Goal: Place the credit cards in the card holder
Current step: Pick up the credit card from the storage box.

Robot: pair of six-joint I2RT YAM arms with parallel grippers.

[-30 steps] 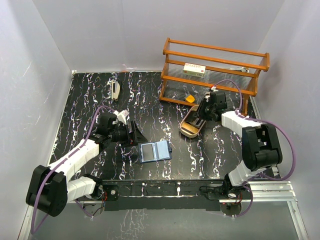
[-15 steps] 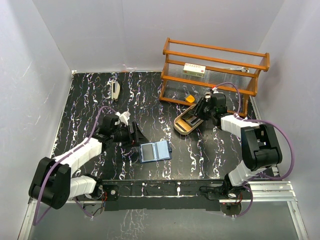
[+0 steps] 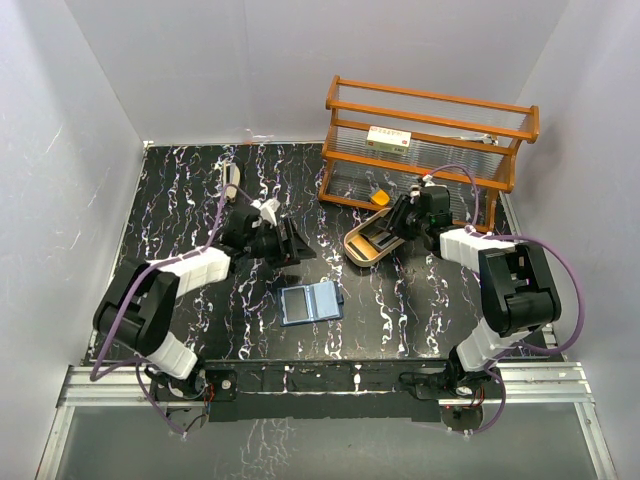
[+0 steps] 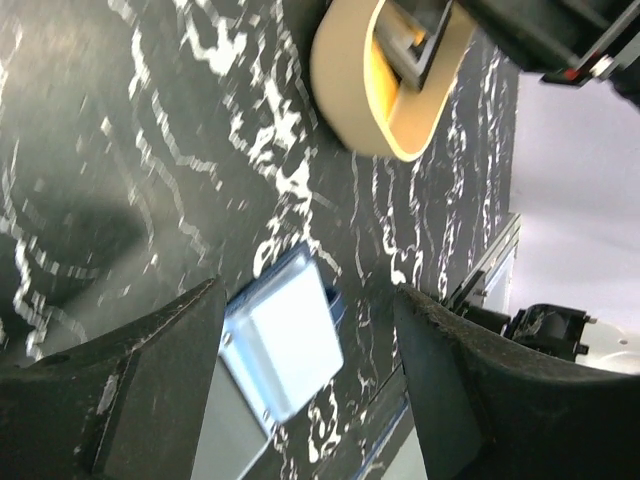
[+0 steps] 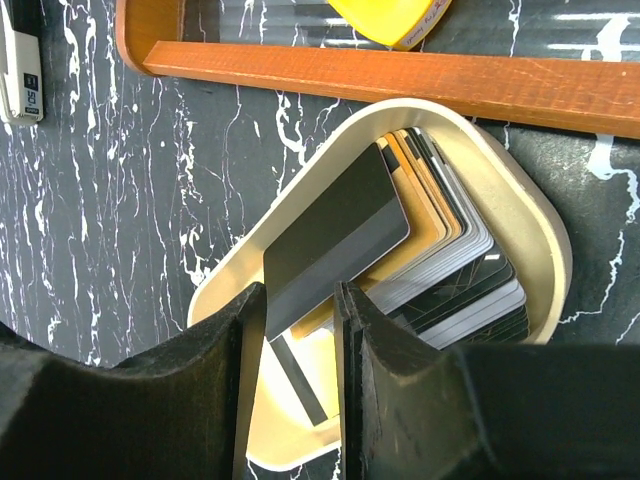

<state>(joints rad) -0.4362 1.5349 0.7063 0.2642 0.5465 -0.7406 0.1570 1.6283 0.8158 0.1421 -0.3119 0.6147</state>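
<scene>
The right gripper (image 5: pixel 298 330) is partly open around a dark card (image 5: pixel 335 235) in the oval tray (image 5: pixel 520 210) — the open card holder (image 3: pixel 308 302) is lying leftward, nearer the gaping left gripper (image 4: pixel 305 300).

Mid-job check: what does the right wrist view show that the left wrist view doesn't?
Right wrist only: a dark card reaching between the fingers of the right tool, and the wooden rack. Left wrist only: the open card holder, framed by the open left tool. Both: the tray with the card stack and the marbled table.
</scene>
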